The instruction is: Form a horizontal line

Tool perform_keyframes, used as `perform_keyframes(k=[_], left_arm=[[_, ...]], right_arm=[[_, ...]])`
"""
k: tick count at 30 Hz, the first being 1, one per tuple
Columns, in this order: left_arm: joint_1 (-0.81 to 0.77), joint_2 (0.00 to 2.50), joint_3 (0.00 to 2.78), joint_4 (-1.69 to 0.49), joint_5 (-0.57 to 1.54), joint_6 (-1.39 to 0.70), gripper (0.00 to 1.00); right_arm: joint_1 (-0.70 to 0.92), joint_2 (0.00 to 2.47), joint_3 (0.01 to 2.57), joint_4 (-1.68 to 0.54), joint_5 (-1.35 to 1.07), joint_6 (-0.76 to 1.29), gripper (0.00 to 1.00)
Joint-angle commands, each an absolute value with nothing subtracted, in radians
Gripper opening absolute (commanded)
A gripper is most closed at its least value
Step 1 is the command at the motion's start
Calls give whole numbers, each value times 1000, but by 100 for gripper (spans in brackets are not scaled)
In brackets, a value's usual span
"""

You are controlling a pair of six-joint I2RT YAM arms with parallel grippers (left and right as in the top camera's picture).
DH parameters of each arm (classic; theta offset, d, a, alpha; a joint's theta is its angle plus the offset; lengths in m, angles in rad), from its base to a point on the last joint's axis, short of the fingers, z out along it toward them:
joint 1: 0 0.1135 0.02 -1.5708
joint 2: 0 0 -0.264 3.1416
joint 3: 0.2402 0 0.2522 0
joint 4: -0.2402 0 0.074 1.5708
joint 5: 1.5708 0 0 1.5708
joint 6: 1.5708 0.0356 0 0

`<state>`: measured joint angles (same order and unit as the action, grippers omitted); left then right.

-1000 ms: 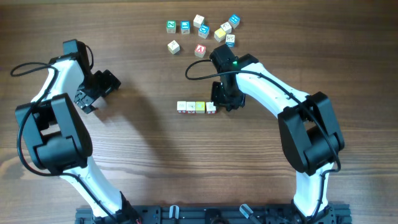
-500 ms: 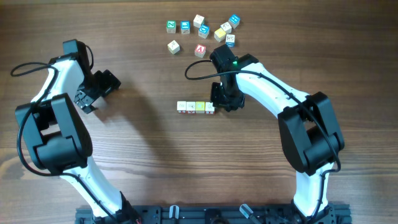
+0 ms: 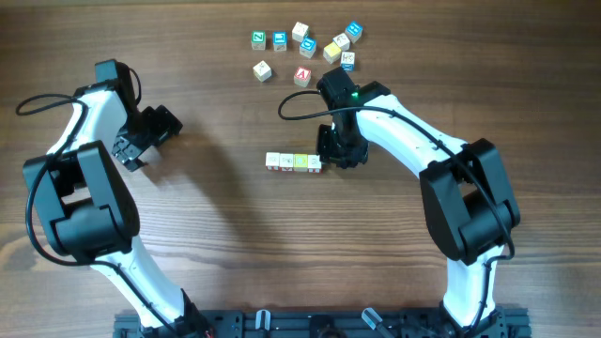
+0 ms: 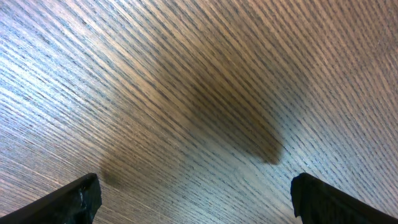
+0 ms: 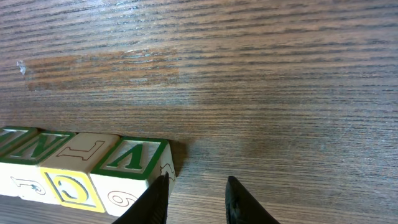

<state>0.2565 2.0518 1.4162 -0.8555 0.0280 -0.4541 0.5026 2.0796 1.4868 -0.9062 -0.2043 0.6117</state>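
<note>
4 cubes made up the horizontal line [image 3: 294,161] as far as the overhead view showed. They sat touching side by side near the middle of the tabletop [image 3: 216,244]. The line's long axis ran parallel to the far edge, from the left-edge side toward the right-edge side.

The right fingers [image 5: 158,202] stood at the line's right end. In the right wrist view, 1 finger sat just beside the lower corner of the end cube [image 5: 134,165]; whether it touched could not be told. The other finger lay over bare wood farther toward the right edge. A narrow gap parted them and they gripped nothing. The whole line therefore lay to the left-edge side of those fingers, on much the same axis. By my judgement that placing suited a sideways nudge to square the end cube, or a lift away toward more cubes.

The loose cubes [image 3: 305,47] lay clustered near the far edge, beyond the right arm. The left fingers [image 4: 74,202] were spread wide, gripping nothing, over bare wood toward the left edge and well apart from the line. The right arm was the nearer to both line and cluster.
</note>
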Motion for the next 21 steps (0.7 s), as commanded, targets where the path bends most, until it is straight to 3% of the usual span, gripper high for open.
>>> perform_keyframes(k=[1,9,13,21], left_arm=[[260,2063,1414,-855,36,-450,100],[260,2063,1414,-855,36,-450,100],[260,2063,1414,-855,36,-450,100],[260,2063,1414,-855,36,-450,100]], right_arm=[[508,2072,1478,-909,-227,602,31],[507,2072,1478,-965,-147,602,31],[513,2072,1478,-1060,-207,552,24],[603,2072,1478,-1098,-211,554,23]])
